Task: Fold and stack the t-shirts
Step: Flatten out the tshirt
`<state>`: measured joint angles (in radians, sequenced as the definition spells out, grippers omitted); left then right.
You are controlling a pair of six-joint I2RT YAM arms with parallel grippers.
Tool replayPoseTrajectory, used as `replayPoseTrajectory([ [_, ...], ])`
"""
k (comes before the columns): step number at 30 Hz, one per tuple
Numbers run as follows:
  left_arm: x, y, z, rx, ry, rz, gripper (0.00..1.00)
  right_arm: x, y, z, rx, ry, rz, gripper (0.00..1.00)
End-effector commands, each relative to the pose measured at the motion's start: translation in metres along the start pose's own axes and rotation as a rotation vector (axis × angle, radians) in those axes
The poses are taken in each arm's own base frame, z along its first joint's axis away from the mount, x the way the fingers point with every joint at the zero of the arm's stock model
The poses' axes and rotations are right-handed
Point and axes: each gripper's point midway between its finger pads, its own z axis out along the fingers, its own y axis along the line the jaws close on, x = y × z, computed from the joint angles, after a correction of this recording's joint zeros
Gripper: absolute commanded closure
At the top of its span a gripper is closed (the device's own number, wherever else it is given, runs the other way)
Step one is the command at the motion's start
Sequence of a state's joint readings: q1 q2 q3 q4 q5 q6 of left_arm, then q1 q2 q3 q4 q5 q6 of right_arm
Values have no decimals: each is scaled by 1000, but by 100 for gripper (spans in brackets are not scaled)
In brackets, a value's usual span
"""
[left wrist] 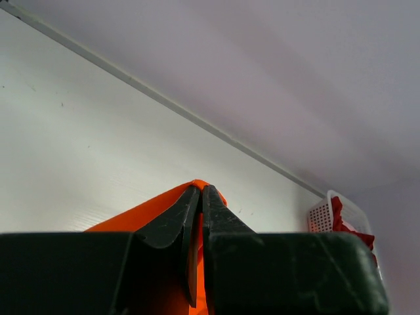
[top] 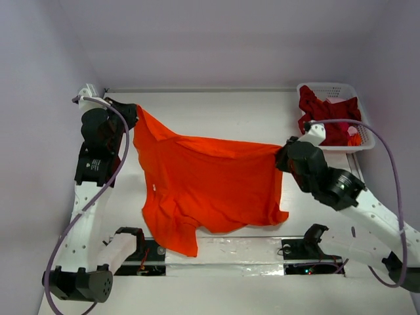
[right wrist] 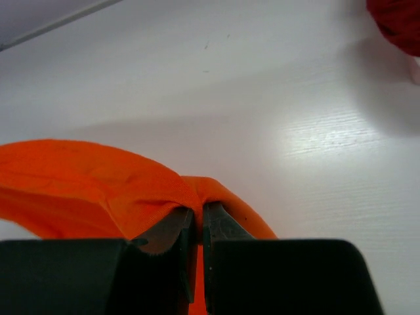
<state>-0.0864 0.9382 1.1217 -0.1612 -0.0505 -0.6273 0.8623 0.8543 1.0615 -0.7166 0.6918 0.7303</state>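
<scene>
Left fingers (left wrist: 172,223) are pressed together on a fold of the bright orange cloth t-shirt (top: 210,184) at its far-left corner. Right fingers (right wrist: 226,230) are pinched shut on a bunched edge at its right side. The shirt is stretched between the two arms with its upper edge taut, and its lower part drapes toward the near side of the white table (top: 216,111). A dark crimson cloth t-shirt (top: 316,106) lies crumpled in the white plastic lattice basket (top: 331,88) at the far-right corner, well apart from the orange one.
</scene>
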Motion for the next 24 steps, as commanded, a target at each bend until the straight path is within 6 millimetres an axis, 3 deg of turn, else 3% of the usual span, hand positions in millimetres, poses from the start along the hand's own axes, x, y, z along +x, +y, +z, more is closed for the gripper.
replayPoseTrajectory([
  [1,-27,-17,9,30,-84,14,100,-34,17,18,-56,-73,19,100],
  [6,-22,-15,35,7,-62,5,100,-47,11,49,-30,-83,3,100],
  [11,-11,-7,59,-29,-35,-10,100,-47,14,73,-20,-76,-12,100],
  [18,3,2,87,-67,-8,-15,100,-33,24,110,-26,-18,-32,100],
  [24,20,12,119,-105,37,-24,100,-22,8,152,2,37,-8,100],
])
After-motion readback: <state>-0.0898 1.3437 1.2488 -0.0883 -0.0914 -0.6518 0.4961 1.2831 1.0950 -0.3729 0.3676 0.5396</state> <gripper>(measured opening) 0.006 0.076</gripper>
